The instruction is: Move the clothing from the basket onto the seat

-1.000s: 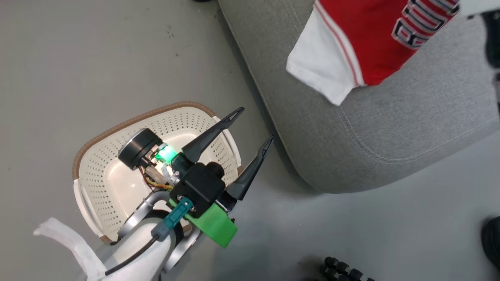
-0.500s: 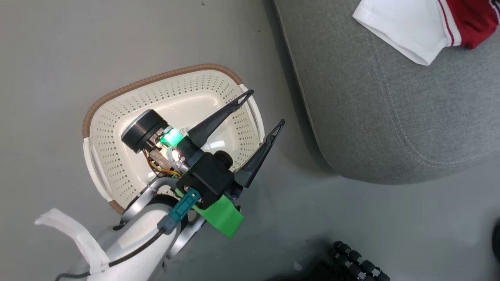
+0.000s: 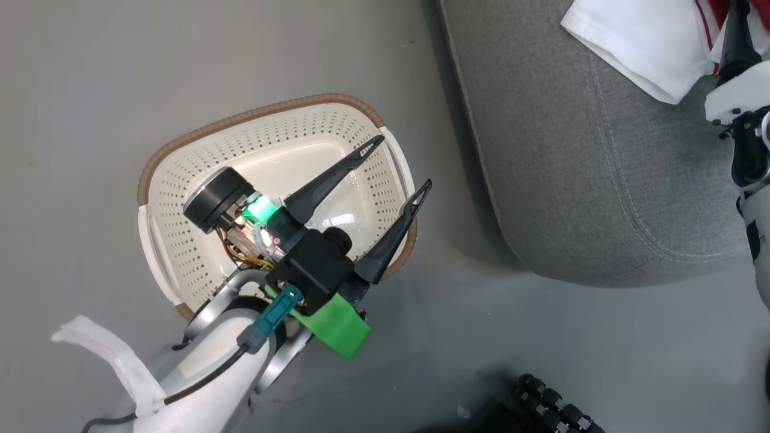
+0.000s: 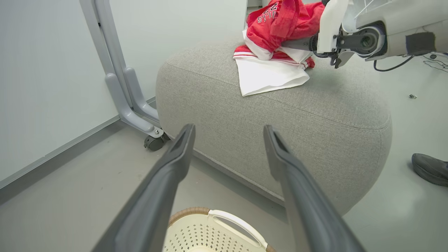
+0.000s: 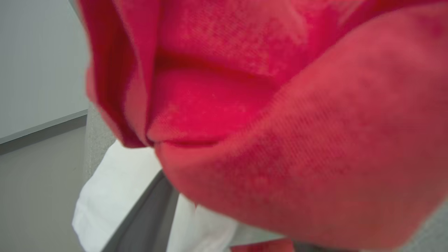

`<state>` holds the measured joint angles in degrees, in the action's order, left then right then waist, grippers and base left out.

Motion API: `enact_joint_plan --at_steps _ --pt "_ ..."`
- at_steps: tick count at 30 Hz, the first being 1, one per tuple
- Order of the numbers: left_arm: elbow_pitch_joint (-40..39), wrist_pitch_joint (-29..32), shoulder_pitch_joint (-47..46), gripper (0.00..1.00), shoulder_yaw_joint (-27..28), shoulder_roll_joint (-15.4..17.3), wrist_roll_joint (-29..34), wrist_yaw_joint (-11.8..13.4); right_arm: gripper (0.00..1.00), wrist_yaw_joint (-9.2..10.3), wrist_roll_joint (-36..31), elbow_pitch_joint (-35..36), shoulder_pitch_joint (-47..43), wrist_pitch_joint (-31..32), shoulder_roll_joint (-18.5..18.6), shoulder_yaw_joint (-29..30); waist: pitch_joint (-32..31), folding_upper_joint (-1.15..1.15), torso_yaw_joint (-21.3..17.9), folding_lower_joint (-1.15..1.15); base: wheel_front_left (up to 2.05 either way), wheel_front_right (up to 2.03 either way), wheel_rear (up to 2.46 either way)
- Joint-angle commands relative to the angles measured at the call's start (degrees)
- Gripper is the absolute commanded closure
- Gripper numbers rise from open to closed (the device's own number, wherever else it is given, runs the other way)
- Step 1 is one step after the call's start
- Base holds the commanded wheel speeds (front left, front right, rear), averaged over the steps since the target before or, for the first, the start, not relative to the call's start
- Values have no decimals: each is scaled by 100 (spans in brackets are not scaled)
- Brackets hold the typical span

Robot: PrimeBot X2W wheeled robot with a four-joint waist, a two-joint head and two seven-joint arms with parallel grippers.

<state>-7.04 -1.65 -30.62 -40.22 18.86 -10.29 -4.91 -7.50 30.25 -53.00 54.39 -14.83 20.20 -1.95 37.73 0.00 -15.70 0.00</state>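
The left hand [image 4: 229,128] has its two fingers spread apart above the basket [image 4: 224,218] rim. Beyond is the seat [image 4: 315,115], with the jersey [image 4: 280,24] bunched on top and one white sleeve lying flat. The right hand [image 4: 295,43] pokes into the red cloth. A dark shoe [image 4: 429,169] rests on the floor.

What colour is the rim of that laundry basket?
The basket rim is brown; head view shows it best.

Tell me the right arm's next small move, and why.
Probably draw the right gripper back out of the cloth: the jersey has its white sleeve flat on the seat, but its red body is bunched up over that gripper, above the cushion. The jaws are open, not closed on it.
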Motion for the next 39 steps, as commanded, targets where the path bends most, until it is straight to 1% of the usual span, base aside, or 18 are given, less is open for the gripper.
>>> enact_joint_plan --at_steps 1,8,13,16,21,24,25,29,31,39 --pt "37 -69 49 0 46 -9 -27 63 0 2 -83 180 -189 -43 -23 121 -157 0 4 0 0 0 0" --pt "265 -360 310 0 177 -111 -211 315 0 2 -533 970 -1238 -38 -315 752 -641 0 99 0 0 0 0" --pt "453 -647 527 0 370 -197 -393 532 0 2 -940 1802 -2121 -39 -690 1196 -1020 0 241 0 0 0 0" --pt "538 -808 588 0 507 -210 -483 657 0 2 -1206 2346 -2525 -40 -945 1289 -1184 0 334 0 0 0 0" --pt "717 -1031 711 0 793 -210 -616 878 0 2 -1605 3331 -3105 -40 -1363 1195 -1439 0 522 0 0 0 0" --pt "812 -1176 768 0 1029 -258 -734 1025 0 2 -1785 3801 -3396 -40 -1522 1059 -1571 0 665 0 0 0 0" --pt "859 -1248 827 0 1194 -288 -818 1122 0 2 -1864 4050 -3540 -40 -1569 923 -1643 0 764 0 0 0 0" --pt "947 -1329 969 0 1553 -341 -924 1329 0 2 -1997 4517 -3831 18 -1660 615 -1788 0 950 0 0 0 0" --pt "995 -1354 1067 0 1733 -365 -954 1394 0 2 -2070 4735 -3952 79 -1677 506 -1853 0 1043 0 0 0 0" --pt "946 -1346 1576 0 2568 -501 -959 1462 0 2 -2202 5436 -4455 382 -1711 259 -2138 0 1346 0 0 0 0"
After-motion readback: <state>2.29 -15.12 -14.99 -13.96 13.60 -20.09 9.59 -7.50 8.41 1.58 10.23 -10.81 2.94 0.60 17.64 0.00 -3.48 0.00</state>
